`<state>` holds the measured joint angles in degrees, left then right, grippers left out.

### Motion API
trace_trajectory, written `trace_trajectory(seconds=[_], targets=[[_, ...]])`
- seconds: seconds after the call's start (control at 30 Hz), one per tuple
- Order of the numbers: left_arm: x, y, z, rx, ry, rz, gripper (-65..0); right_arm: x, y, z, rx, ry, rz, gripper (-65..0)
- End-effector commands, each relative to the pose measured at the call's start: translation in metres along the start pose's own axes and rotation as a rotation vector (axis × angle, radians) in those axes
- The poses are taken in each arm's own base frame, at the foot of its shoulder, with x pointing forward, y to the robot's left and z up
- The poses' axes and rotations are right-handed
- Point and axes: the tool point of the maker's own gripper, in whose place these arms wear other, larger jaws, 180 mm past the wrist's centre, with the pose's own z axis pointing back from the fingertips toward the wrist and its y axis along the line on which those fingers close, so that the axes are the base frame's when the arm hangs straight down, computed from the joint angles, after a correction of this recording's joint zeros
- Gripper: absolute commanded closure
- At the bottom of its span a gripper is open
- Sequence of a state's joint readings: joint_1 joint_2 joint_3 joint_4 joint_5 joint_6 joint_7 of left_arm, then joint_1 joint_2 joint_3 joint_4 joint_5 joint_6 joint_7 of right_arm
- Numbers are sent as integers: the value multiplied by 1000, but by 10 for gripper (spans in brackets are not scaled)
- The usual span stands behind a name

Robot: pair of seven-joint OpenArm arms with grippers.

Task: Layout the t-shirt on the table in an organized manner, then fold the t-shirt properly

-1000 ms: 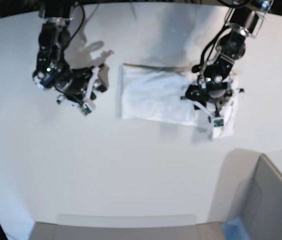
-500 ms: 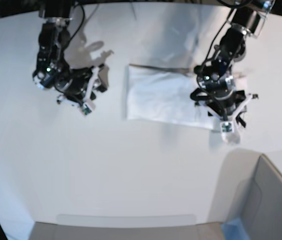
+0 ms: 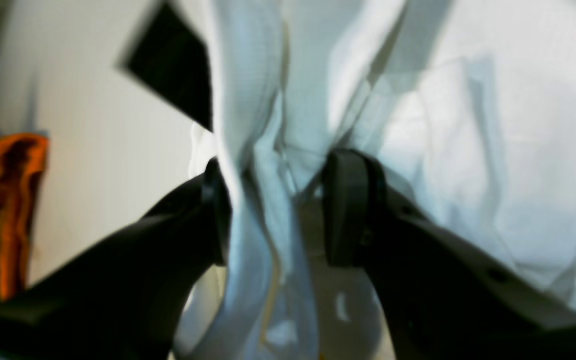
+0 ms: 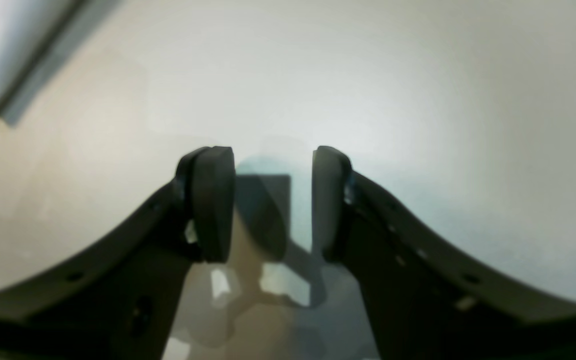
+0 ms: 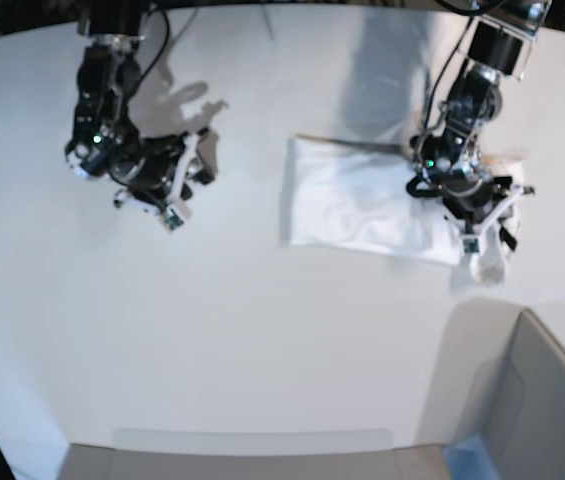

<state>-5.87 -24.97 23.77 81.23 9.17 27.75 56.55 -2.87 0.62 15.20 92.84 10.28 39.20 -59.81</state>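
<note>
The t-shirt [image 5: 362, 205] is seen folded into a white rectangle on the table [image 5: 262, 330], in the far half. Its edge nearest the grey box [image 5: 542, 400] is pinched as a bunched fold between the 2 fingers of the left gripper [image 3: 273, 210]. The right gripper [image 4: 270, 200] is held part-open and empty over bare table, well apart from the t-shirt on the side away from the box.

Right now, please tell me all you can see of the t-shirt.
The t-shirt is white, soft cloth, folded into a rough rectangle that lies on the white table. No print shows. The left gripper is part-open around a bunched fold at its edge, near the grey box.
</note>
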Motion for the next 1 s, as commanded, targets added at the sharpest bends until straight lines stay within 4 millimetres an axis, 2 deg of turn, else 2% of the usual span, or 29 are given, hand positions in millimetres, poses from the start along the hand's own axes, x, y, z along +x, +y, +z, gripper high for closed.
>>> trace_trajectory(seconds=[0.0,0.1,0.2,0.33,0.47,0.5,0.6,0.77,0.87,0.97], targets=[[1,2,-3,-5,8,-11,-260,-16,-6,2,-24,82,25,-269],[-8,-5,-9,-40,34,-88,-235,-16,-6,2,-24,82,25,-269],[0,-5,-16,-47,31,-111,-145,-16,-6,2,-24,82,25,-269],[-7,1,-25,-25,70,-82,-12,-16,-6,2,-26,81,25,-269],[-9,15,-29,-2,107,-1,-15,-16,-6,2,-26,81,25,-269],[-4,16,-27,-4,94,7,-15,-16,-6,2,-26,81,25,-269],[24,18,-12,-23,20,46,-15,-16,-6,2,-26,81,25,-269],[50,16,22,-84,0,102,-16,-16,-6,2,-26,81,25,-269],[69,11,43,-155,-47,37,-16,-16,-5,2,-23,82,26,-269],[77,7,58,-207,-72,-46,-16,-16,-5,2,-23,82,26,-269]])
